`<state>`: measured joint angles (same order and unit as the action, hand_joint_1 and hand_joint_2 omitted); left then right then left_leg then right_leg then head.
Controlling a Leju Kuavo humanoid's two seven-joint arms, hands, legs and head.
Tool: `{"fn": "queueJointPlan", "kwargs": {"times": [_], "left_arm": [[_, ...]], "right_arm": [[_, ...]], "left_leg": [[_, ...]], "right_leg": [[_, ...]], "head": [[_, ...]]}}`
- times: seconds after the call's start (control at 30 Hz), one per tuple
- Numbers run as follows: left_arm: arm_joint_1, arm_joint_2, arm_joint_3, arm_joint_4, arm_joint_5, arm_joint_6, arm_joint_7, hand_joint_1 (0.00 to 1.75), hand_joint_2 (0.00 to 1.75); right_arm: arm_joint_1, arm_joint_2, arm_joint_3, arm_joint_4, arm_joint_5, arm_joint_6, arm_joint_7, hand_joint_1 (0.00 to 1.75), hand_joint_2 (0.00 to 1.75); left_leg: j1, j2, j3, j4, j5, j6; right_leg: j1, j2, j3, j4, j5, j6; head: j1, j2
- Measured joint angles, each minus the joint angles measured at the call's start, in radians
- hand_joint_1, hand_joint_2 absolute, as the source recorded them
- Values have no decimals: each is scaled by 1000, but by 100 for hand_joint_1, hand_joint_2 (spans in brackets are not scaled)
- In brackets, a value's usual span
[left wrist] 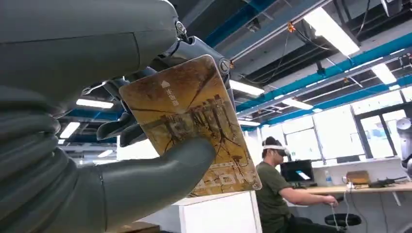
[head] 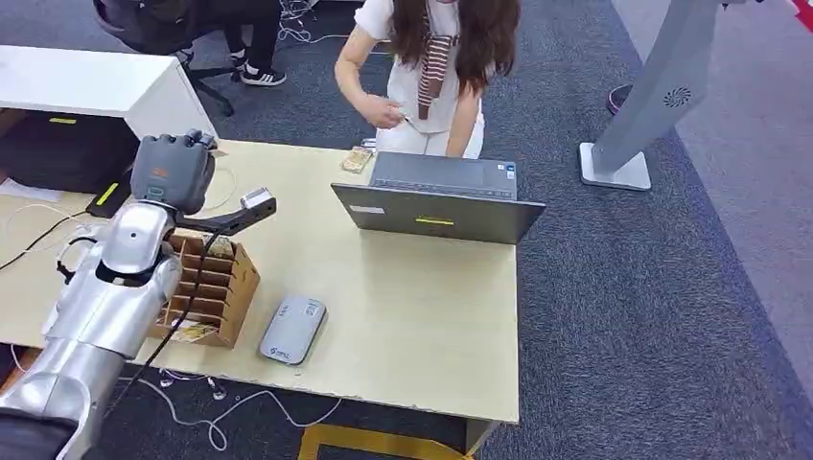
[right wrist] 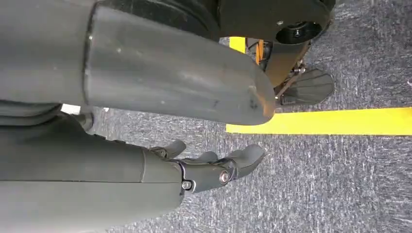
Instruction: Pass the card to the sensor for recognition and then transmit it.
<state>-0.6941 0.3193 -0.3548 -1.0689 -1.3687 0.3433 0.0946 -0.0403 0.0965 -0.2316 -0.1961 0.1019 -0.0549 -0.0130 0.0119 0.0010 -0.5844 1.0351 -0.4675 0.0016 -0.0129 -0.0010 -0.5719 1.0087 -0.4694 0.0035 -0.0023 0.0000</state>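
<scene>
A brown-and-gold printed card (left wrist: 194,126) is held in the left hand (left wrist: 145,136), pinched between the thick grey thumb and the darker fingers (left wrist: 116,127) behind it. In the head view the left hand (head: 192,182) is raised above the left part of the pale wooden table (head: 403,316), over a cardboard slotted box (head: 216,287) in which further cards appear to be stood, though the slots are too small to be read clearly. A grey sensor pad (head: 292,329) lies flat on the table just beside the box, toward the near edge, well below and apart from the held card. A grey laptop (head: 441,196) is set open at the far side of the table, and a person in a white top (head: 427,72) sits at the table's far edge behind it, one hand near a small stack of cards (head: 357,158). White cables (head: 230,412) are draped under the near edge. The right hand (right wrist: 209,167) is seen hanging above grey carpet (right wrist: 340,184) crossed by a yellow line (right wrist: 330,121); nothing is held in it and its fingers are apart, loosely extended.
</scene>
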Motion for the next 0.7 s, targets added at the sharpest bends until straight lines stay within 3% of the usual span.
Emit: {"fn": "queueJointPlan", "kwargs": {"times": [0.63, 0.67, 0.7], "left_arm": [[-9, -8, 0, 40, -5, 1, -1, 175, 175], [-9, -8, 0, 40, -13, -2, 0, 14, 175], [-9, -7, 0, 40, -18, -7, 1, 14, 175]], "right_arm": [[-7, 0, 7, 0, 3, -2, 6, 0, 0], [-7, 0, 7, 0, 3, -3, 6, 0, 0], [-7, 0, 7, 0, 5, -3, 6, 0, 0]], "left_leg": [[0, 0, -1, 0, 0, 0], [0, 0, -1, 0, 0, 0], [0, 0, -1, 0, 0, 0]], "right_leg": [[0, 0, -1, 0, 0, 0], [0, 0, -1, 0, 0, 0], [0, 0, -1, 0, 0, 0]], "head": [[0, 0], [0, 0], [0, 0]]}}
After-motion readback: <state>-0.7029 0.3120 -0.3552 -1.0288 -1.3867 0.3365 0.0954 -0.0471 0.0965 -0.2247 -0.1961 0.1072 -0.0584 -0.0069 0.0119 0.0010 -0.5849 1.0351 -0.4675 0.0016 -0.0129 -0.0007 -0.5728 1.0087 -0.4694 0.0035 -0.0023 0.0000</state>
